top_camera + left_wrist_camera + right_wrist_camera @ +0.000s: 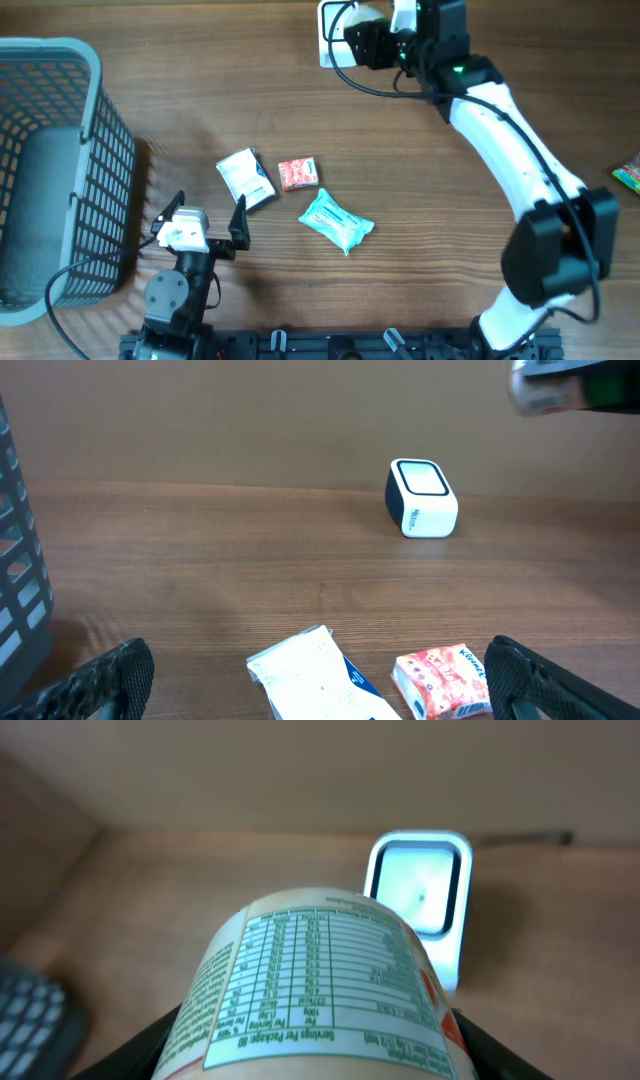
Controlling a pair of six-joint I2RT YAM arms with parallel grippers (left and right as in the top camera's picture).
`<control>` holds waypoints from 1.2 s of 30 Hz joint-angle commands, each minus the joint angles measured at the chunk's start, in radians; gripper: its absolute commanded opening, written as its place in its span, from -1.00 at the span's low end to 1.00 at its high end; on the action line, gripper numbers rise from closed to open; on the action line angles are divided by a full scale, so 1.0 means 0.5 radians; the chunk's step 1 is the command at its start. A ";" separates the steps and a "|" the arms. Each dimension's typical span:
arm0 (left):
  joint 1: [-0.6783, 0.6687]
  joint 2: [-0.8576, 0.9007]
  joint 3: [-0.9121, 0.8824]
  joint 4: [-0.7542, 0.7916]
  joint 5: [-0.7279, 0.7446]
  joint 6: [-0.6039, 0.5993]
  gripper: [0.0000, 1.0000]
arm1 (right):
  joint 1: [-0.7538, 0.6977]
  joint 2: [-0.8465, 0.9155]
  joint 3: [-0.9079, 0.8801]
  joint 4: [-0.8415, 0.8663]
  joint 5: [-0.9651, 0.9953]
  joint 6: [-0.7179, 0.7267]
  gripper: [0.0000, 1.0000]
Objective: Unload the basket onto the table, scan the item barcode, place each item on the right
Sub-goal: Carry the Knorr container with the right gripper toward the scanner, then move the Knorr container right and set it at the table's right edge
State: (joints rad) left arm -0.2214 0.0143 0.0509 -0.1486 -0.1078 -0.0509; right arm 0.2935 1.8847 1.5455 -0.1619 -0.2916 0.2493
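At the scanner (420,890), labelled tub (320,990) tight between right jaws; left jaws wide apart near basket (108,165).

White rounded container with green-printed label (320,990) carried a nutrition table, upside down in right wrist view: "Servings Per Package", "Per Serving"; figures too small. Print on white box scanner (421,500) and red-and-white packet (443,678) was unreadable.
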 commanded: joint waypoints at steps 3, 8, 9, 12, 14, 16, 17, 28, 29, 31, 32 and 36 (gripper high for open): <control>-0.005 -0.015 -0.016 0.006 -0.011 -0.020 1.00 | 0.027 0.385 0.031 0.626 0.121 -0.132 0.18; -0.005 -0.015 -0.016 0.006 -0.011 -0.020 1.00 | 0.070 0.607 0.032 1.186 0.251 -0.077 0.21; -0.005 -0.015 -0.016 0.006 -0.011 -0.020 1.00 | 0.082 0.645 0.032 1.257 0.292 -0.078 0.24; -0.005 -0.015 -0.016 0.006 -0.012 -0.020 1.00 | 0.110 0.758 0.032 1.530 0.346 -0.076 0.28; -0.005 -0.015 -0.016 0.006 -0.011 -0.020 1.00 | 0.117 0.806 0.037 1.639 0.400 -0.073 0.29; -0.005 -0.015 -0.016 0.006 -0.011 -0.020 1.00 | 0.118 0.832 0.040 1.685 0.492 -0.075 0.30; -0.005 -0.015 -0.016 0.006 -0.011 -0.020 1.00 | 0.117 0.837 0.040 1.685 0.536 -0.080 0.30; -0.005 -0.015 -0.016 0.006 -0.011 -0.020 1.00 | -0.089 0.645 0.234 1.221 0.539 0.030 0.29; -0.005 -0.015 -0.016 0.006 -0.011 -0.020 1.00 | -0.160 0.577 0.234 1.086 0.538 0.031 0.29; -0.005 -0.015 -0.016 0.006 -0.011 -0.020 1.00 | -0.372 0.404 0.234 0.668 0.539 0.023 0.29; -0.005 -0.015 -0.016 0.006 -0.012 -0.020 1.00 | -0.446 0.357 0.234 0.536 0.538 0.024 0.29; -0.005 -0.015 -0.016 0.006 -0.011 -0.020 1.00 | -0.913 0.214 0.234 -0.257 0.529 0.031 0.29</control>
State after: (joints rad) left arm -0.2214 0.0139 0.0502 -0.1490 -0.1078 -0.0509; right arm -0.0463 2.0678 1.6489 -0.1467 -0.0368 0.2531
